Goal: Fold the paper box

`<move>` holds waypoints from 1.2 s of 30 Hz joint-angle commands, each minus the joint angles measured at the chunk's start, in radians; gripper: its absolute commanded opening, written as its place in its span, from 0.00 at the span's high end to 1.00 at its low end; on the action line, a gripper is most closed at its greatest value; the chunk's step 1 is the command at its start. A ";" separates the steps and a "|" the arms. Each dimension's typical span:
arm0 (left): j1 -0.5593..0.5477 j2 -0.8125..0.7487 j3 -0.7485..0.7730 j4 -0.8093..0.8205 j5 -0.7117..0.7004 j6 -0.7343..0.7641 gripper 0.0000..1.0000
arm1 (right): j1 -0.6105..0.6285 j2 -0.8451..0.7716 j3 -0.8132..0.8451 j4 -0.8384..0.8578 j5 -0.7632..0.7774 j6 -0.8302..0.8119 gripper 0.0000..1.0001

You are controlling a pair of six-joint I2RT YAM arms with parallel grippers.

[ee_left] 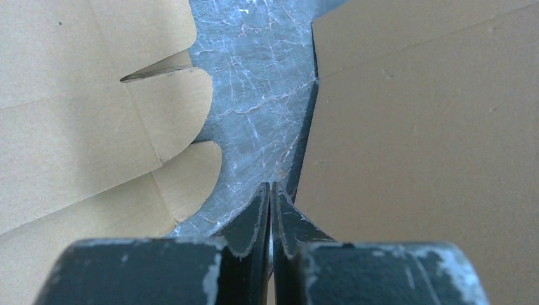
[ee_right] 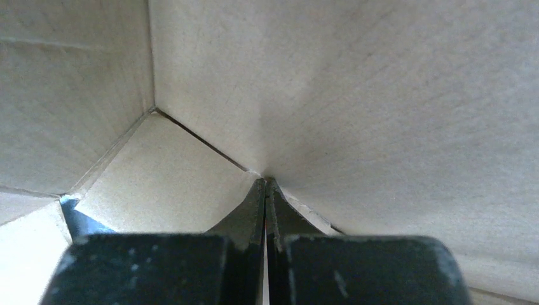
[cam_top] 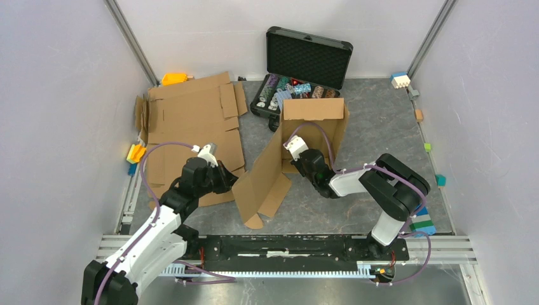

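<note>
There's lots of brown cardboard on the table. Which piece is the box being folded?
Find the open black case at the back of the table. Right in front of it stands the paper box. Unlike the cardboard sheets lying flat to the left, its walls stand up.

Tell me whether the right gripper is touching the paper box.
Touching. Right wrist view: the right gripper, shut, presses its tip against the paper box inner wall, no gap.

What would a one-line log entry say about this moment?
paper box: half-formed, flaps loose | right gripper: shut, inside box, tips at inner wall | left gripper: shut, holding nothing, beside box flap
</note>
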 commanded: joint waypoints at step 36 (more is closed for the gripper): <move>0.004 -0.239 0.160 -0.207 0.053 -0.073 0.35 | 0.144 -1.072 -0.094 -0.582 -0.243 0.068 0.47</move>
